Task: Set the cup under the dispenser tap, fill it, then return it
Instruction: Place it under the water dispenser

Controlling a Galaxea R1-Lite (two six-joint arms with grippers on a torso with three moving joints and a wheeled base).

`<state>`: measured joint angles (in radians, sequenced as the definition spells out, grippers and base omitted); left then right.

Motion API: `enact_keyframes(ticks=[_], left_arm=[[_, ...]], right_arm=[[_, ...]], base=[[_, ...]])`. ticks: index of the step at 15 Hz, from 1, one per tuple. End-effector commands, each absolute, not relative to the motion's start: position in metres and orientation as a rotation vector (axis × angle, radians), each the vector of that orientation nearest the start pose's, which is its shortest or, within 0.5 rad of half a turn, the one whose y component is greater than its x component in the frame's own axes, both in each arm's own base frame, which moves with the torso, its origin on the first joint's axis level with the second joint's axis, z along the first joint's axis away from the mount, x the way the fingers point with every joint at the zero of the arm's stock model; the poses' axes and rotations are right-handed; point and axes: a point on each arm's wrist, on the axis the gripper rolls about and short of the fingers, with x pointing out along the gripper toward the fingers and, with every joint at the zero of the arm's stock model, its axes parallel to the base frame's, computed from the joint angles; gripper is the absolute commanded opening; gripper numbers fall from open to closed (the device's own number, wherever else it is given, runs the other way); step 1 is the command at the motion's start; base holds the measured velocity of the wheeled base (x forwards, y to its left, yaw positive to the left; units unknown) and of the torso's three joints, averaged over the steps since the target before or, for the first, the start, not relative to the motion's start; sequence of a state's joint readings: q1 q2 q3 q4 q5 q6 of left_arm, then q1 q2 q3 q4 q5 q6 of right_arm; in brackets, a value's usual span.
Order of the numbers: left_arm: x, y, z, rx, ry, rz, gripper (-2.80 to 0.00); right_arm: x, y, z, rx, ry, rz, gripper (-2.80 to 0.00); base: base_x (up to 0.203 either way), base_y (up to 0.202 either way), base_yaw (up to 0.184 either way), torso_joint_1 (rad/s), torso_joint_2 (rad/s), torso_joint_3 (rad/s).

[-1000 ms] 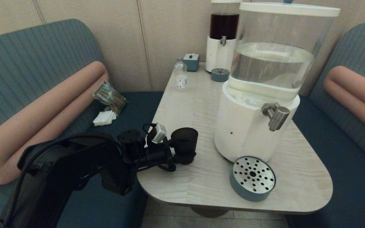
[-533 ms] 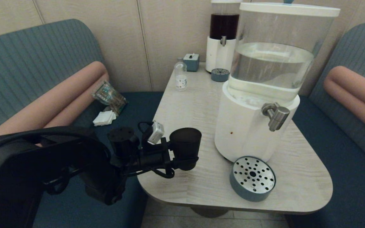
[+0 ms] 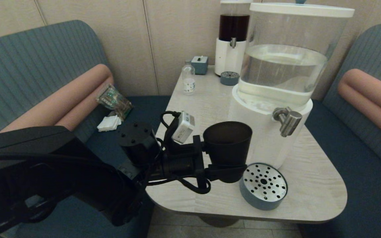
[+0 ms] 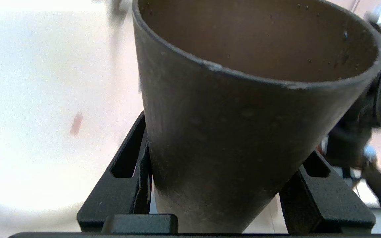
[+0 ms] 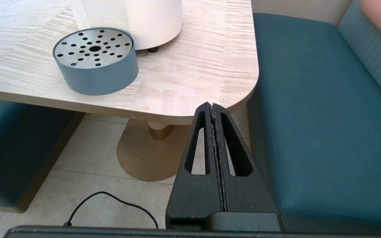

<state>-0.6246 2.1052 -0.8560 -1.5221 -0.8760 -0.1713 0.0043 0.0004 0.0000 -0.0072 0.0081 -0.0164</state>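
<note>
The left tool (image 3: 225,172) is clamped on the lower part of the cup (image 3: 227,145), carrying it upright above the bench (image 3: 193,198) near the front edge, just left of the round drip tray (image 3: 264,185) and in front of the dispenser's white base (image 3: 260,132). The tap (image 3: 288,120) sits higher and further toward the right edge, so the cup is not yet under it.

The grip is low on a tapered wall, as the left wrist view shows with one finger (image 4: 121,185) on each side near the bottom; a bump could tip the cup or let it slide upward out of the hold. The rim looks close to the white base, so a careless sideways move could knock against it. Coming in too high could strike the spout, and stopping short would send water onto the tray or bench.

The cup is dark, near-black, slightly see-through plastic, without a handle, and appears empty, with small specks inside.

The right tool (image 5: 214,132) is parked off the bench's front right corner, fingers pressed together.
</note>
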Motion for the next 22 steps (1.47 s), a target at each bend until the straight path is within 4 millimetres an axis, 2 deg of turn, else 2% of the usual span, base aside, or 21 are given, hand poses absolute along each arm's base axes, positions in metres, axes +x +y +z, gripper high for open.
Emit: enact_keyframes(ticks=[1, 5, 10, 17, 22], left_arm=[[0.288, -0.256, 0.14, -0.12, -0.19, -1.537, -2.8], [0.294, -0.273, 0.128, -0.127, -0.187, -1.545, -2.8], [0.302, -0.282, 0.109, -0.127, -0.154, -1.547, -2.8], [0.325, -0.302, 0.089, -0.129, -0.185, -1.55, -2.8], [0.329, -0.317, 0.08, -0.13, -0.204, -1.569, -2.8]], right_arm=[[-0.023, 0.0, 0.076, -0.017, -0.009, 0.012, -2.8], [-0.023, 0.0, 0.076, -0.018, -0.009, 0.014, -2.8], [-0.023, 0.0, 0.076, -0.017, -0.009, 0.014, -2.8], [-0.023, 0.0, 0.076, -0.017, -0.01, 0.013, -2.8], [-0.023, 0.0, 0.076, -0.017, -0.009, 0.013, -2.8]], base=[[0.0, 0.0, 0.0, 0.0, 0.0, 0.0], [0.0, 0.0, 0.0, 0.0, 0.0, 0.0], [0.0, 0.0, 0.0, 0.0, 0.0, 0.0], [0.0, 0.0, 0.0, 0.0, 0.0, 0.0], [0.0, 0.0, 0.0, 0.0, 0.0, 0.0]])
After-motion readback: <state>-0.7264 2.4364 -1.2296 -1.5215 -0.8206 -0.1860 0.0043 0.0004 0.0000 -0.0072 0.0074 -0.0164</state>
